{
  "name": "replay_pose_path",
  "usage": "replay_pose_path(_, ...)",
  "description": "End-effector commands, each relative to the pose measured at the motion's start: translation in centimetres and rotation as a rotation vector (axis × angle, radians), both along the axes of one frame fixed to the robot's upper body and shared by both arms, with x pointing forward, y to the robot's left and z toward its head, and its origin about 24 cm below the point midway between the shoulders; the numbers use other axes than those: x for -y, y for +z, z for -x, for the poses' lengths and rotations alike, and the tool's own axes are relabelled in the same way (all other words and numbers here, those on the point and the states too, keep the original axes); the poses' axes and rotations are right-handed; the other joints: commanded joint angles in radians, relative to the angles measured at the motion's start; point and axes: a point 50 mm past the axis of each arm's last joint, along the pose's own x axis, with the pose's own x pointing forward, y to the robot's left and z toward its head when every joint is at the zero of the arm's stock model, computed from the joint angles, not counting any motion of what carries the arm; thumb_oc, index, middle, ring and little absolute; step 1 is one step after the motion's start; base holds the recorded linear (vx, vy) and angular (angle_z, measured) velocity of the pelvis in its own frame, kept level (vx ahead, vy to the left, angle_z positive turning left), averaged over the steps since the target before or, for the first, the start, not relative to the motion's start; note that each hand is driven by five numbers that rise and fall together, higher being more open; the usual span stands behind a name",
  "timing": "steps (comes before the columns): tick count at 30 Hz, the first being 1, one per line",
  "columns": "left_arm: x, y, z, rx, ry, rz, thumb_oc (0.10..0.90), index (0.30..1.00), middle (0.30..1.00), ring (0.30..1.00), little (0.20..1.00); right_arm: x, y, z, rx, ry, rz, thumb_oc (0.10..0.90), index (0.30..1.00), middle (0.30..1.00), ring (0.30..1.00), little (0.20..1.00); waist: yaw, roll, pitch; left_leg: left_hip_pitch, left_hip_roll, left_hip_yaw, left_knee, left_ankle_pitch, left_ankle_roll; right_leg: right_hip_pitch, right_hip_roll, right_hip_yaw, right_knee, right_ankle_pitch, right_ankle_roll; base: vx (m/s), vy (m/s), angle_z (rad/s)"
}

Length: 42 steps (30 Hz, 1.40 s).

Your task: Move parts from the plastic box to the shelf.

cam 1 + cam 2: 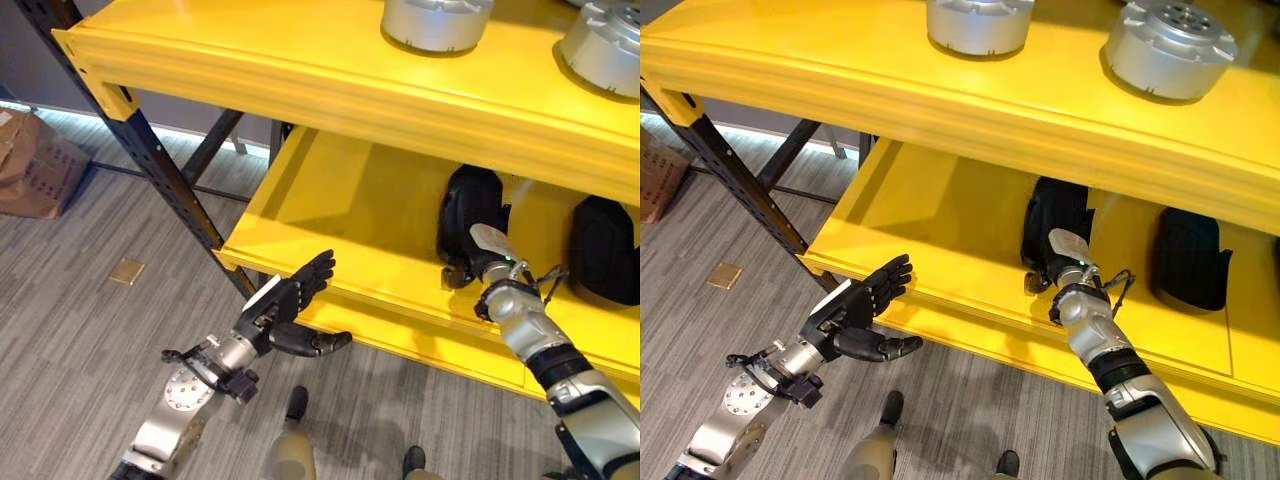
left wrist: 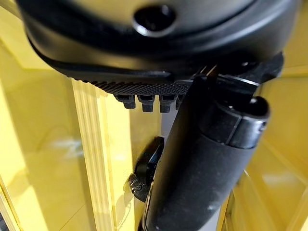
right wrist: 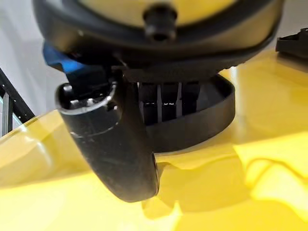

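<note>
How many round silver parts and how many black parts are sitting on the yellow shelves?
Round silver metal parts on the upper yellow shelf: at least 3 — one, another, one more cut off at the picture's top edge.
Black parts on the lower yellow shelf: at least 3 — one at the right hand, another beside it, one more cut off at the picture's right edge.
Total: at least 6.

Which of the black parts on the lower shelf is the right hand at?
The black part nearest the robot's left; the right hand is right against it, while the other black parts sit apart, untouched.
</note>
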Motion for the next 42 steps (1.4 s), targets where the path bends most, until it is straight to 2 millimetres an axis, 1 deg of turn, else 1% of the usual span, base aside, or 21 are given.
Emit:
replay_pose_path(1, 1.7, 4.2, -0.3, 0.234, -0.097, 0.118, 0.900, 1.000, 1.000, 1.000, 1.000, 1.0, 2.8, -0.7, 0.081, 0.027, 0.152, 0.900, 1.000, 1.000, 1.000, 1.000, 0.019, 0.008, -0.050, 0.111, 0.036, 0.181, 0.008, -0.151, 0.045, -0.090, -0.002, 0.007, 0.025, 0.023, -0.039, 0.00, 0.000, 0.00)
replay_pose_path(6, 1.6, 4.1, -0.1, 0.228, -0.101, 0.114, 0.900, 1.000, 1.000, 1.000, 1.000, 1.3, 2.9, -0.5, 0.082, 0.019, 0.186, 0.900, 1.000, 1.000, 1.000, 1.000, 0.017, 0.007, -0.061, 0.116, 0.035, 0.182, 0.004, -0.151, 0.044, -0.086, -0.003, 0.006, 0.022, 0.022, -0.038, 0.00, 0.003, -0.03)
replay_pose_path(14, 1.7, 4.0, -0.1, 0.230, -0.102, 0.117, 0.900, 1.000, 1.000, 1.000, 1.000, 1.3, 2.7, -0.5, 0.075, 0.010, 0.157, 0.900, 1.000, 1.000, 1.000, 1.000, 0.015, 0.009, -0.063, 0.119, 0.036, 0.184, 0.001, -0.153, 0.044, -0.086, -0.004, 0.005, 0.022, 0.022, -0.037, 0.00, 0.001, 0.00)
replay_pose_path(17, 1.7, 4.0, 0.0, 0.231, -0.098, 0.116, 0.900, 1.000, 1.000, 1.000, 1.000, 1.0, 2.5, -0.4, 0.067, 0.008, 0.115, 0.900, 1.000, 1.000, 1.000, 1.000, 0.011, 0.010, -0.064, 0.122, 0.038, 0.186, 0.000, -0.152, 0.043, -0.085, -0.003, 0.007, 0.022, 0.022, -0.038, 0.00, 0.000, 0.00)
replay_pose_path(24, 1.7, 4.0, 0.0, 0.231, -0.091, 0.121, 0.900, 1.000, 1.000, 1.000, 1.000, 0.4, 2.5, -0.3, 0.079, 0.015, 0.079, 0.900, 1.000, 1.000, 1.000, 1.000, 0.005, 0.011, -0.064, 0.124, 0.038, 0.189, -0.002, -0.153, 0.042, -0.086, -0.003, 0.010, 0.018, 0.024, -0.039, 0.00, 0.000, 0.00)
replay_pose_path(32, 1.7, 4.0, 0.1, 0.239, -0.077, 0.123, 0.900, 1.000, 1.000, 1.000, 1.000, -0.7, 2.6, 0.0, 0.097, 0.038, 0.046, 0.900, 1.000, 1.000, 1.000, 1.000, -0.006, 0.011, -0.066, 0.126, 0.038, 0.195, -0.003, -0.156, 0.043, -0.090, -0.003, 0.016, 0.018, 0.025, -0.038, 0.00, 0.000, 0.00)
replay_pose_path(37, 1.6, 3.8, 0.3, 0.236, -0.055, 0.127, 0.900, 1.000, 1.000, 1.000, 1.000, -1.7, 2.0, 0.7, 0.067, 0.076, 0.021, 0.900, 1.000, 1.000, 1.000, 1.000, -0.019, 0.013, -0.069, 0.131, 0.041, 0.202, -0.004, -0.156, 0.042, -0.092, -0.002, 0.023, 0.019, 0.023, -0.039, 0.01, 0.010, -0.05)
replay_pose_path(42, 1.5, 3.7, 0.3, 0.228, -0.041, 0.137, 0.900, 1.000, 1.000, 1.000, 1.000, -2.0, 1.5, 1.2, 0.060, 0.084, 0.010, 0.900, 1.000, 1.000, 1.000, 1.000, -0.026, 0.013, -0.070, 0.133, 0.042, 0.206, -0.004, -0.157, 0.042, -0.094, -0.002, 0.028, 0.020, 0.022, -0.040, 0.01, 0.004, -0.02)
